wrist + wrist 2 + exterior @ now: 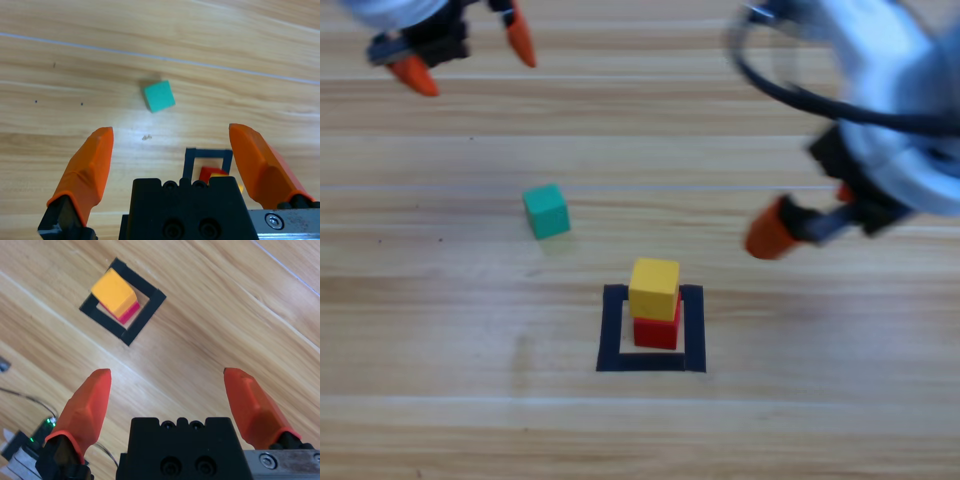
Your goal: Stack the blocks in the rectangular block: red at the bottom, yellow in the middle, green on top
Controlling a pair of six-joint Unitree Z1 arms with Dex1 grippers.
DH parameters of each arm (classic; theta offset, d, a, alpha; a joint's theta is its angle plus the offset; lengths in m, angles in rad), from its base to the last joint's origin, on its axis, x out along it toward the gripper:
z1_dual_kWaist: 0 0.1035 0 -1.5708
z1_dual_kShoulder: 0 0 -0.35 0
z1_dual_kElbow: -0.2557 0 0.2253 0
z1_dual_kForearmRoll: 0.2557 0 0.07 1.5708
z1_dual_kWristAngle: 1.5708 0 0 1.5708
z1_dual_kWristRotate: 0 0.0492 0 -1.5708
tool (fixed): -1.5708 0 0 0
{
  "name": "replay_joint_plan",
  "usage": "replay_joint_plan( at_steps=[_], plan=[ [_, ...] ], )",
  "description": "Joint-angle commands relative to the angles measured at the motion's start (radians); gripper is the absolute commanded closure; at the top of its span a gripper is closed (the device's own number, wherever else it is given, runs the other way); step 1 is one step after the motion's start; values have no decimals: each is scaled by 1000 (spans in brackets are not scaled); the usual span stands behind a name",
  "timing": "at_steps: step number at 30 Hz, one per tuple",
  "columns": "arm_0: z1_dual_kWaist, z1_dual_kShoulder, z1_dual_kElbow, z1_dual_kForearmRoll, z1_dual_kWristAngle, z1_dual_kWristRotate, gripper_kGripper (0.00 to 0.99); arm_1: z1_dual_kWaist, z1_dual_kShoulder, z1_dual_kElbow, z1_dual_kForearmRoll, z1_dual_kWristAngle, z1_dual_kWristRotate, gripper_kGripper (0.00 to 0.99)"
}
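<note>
1. Yellow cube (654, 288) sitting on top of red cube (657, 329), both inside the black tape outline (611, 330) on the wooden surface (440, 400); stack placed toward the near side of the outline, yellow cube turned a little against the red one.
2. Teal-green cube (547, 211) lying alone on the surface, up and to the left of the outline, well apart from the stack, touching nothing.
3. Left claw (470, 55) at the top left corner of the high view, above the surface, spread wide and holding nothing; in its wrist view, teal-green cube (159, 96) ahead between the two orange tips.
4. Right claw (810, 222) to the right of the stack and apart from it, above the surface, also spread wide and empty; in its wrist view, the stack (115, 294) farther ahead, toward the upper left.
</note>
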Motion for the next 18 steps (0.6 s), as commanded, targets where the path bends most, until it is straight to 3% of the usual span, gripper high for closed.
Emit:
replay_joint_plan(
  at_steps=[1, 6, 18],
  plan=[
    [-37, 300, -245, 155, 43, -63, 7, -23, -183, 235, -206, 47, -82, 0],
    [-46, 393, -311, 192, 23, -167, 0, -19, -240, 475, -484, 133, -243, 0],
    [-89, 490, -320, 193, 14, -356, 0, -19, -220, 518, -497, 169, -298, 0]
  ],
)
